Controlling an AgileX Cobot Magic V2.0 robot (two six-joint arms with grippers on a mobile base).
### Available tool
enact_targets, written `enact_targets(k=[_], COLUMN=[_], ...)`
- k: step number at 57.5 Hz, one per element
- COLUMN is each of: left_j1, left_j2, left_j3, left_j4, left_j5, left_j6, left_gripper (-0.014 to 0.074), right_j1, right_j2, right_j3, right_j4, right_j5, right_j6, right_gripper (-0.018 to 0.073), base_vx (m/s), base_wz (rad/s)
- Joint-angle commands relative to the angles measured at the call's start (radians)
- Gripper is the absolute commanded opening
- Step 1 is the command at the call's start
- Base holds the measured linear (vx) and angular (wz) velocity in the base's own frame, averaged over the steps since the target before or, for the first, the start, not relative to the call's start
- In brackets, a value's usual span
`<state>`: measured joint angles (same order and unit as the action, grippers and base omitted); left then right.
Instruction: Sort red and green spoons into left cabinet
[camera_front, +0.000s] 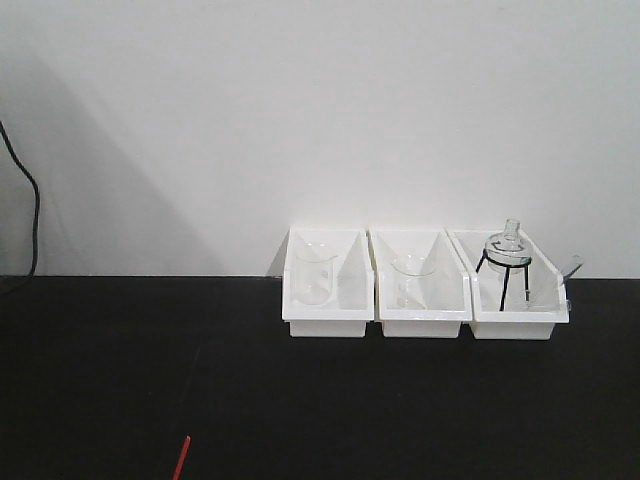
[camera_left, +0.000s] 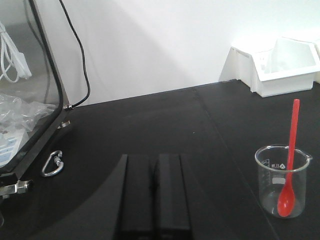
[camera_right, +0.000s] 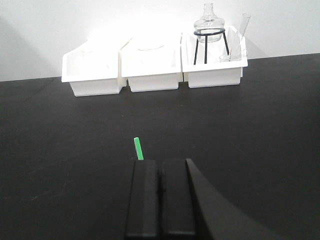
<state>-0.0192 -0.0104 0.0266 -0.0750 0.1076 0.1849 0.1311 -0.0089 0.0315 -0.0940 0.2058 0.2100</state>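
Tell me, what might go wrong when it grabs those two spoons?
The red spoon leans in a glass beaker; lifting it at a slant could tip the beaker over. Only one end of the green spoon shows past the shut right gripper, so whether it is held at all cannot be judged, and it might slip or get pushed away.

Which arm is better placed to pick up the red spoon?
Probably left. The red spoon stands in a beaker close to the left tool; the right tool faces the green spoon instead.
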Motion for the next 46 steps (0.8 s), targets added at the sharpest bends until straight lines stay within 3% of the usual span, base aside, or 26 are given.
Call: enact_targets(k=[1, 46], left_j1=[0.000, 0.000], left_j2=[-0.019, -0.019], left_j3=[0.011, 0.011], left_j4=[-0.008, -0.007], left_j5=[-0.086, -0.088], left_j6=[-0.006, -0.004], left_gripper=[-0.0001, -0.0001], right_j1=[-0.005, -0.005], right_j2=[-0.013, -0.013], right_j3=[0.006, 0.006], right_j4=[-0.007, -0.007], right_j5=[-0.083, -0.086], right_j6=[-0.003, -0.003], right_gripper=[-0.0003, -0.0003], base_vx=[0.00, 0.00], base_wz=[0.00, 0.00])
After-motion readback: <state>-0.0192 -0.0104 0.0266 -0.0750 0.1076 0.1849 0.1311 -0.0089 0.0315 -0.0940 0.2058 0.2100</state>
